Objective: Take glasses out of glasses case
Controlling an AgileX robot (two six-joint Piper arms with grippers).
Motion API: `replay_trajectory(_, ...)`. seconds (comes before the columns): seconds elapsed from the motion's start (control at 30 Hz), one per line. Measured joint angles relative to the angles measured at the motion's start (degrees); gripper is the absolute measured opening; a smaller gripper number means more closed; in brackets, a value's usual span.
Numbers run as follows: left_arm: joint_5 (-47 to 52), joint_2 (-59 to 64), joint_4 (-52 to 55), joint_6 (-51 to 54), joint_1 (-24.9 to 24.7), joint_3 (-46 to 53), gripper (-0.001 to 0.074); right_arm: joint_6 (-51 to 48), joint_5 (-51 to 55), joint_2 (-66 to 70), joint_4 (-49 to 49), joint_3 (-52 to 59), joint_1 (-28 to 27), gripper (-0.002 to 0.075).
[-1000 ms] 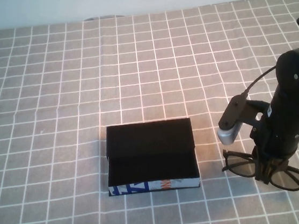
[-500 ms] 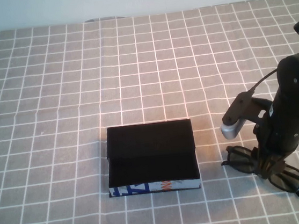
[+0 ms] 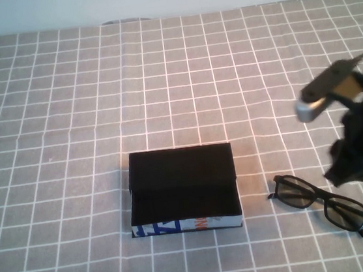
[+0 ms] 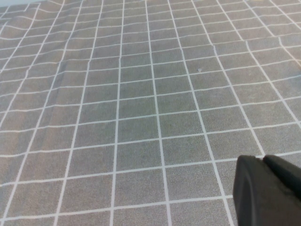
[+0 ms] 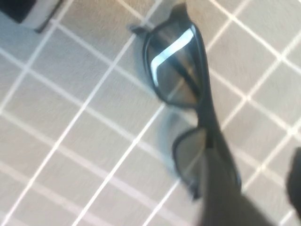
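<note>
The black glasses case (image 3: 183, 188) stands open in the middle of the checked cloth, its black inside empty and its printed edge facing me. The black-framed glasses (image 3: 320, 202) lie flat on the cloth to the right of the case, apart from it; they also show in the right wrist view (image 5: 188, 80). My right gripper (image 3: 344, 171) hangs above and just right of the glasses, open and empty; the right wrist view shows it (image 5: 258, 188) with its jaws spread. My left gripper (image 4: 265, 162) is shut and empty over bare cloth and is out of the high view.
The grey checked tablecloth (image 3: 68, 122) covers the whole table. The right arm's wrist camera (image 3: 318, 97) sticks out above the glasses. A white wall runs along the far edge.
My right gripper has let go of the glasses and risen up and to the right. The glasses stay lying on the cloth beside the case.
</note>
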Motion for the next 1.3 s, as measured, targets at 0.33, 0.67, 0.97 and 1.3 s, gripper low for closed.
replay_trajectory(0.33,0.00,0.00,0.00,0.00,0.00,0.00,-0.0004,8.22,1.01,-27.41,7.89,13.48,0.00,-0.0011)
replay_trajectory(0.67,0.00,0.00,0.00,0.00,0.00,0.00,-0.0005,8.76,-3.64,-55.58,16.08,26.35,0.00,-0.0016)
replay_trajectory(0.97,0.00,0.00,0.00,0.00,0.00,0.00,-0.0004,8.98,-20.20,-64.26,9.53,39.25,-0.37,-0.0016)
replay_trajectory(1.3,0.00,0.00,0.00,0.00,0.00,0.00,-0.0004,8.98,-54.48,-71.62,10.13,63.91,-18.28,-0.0016)
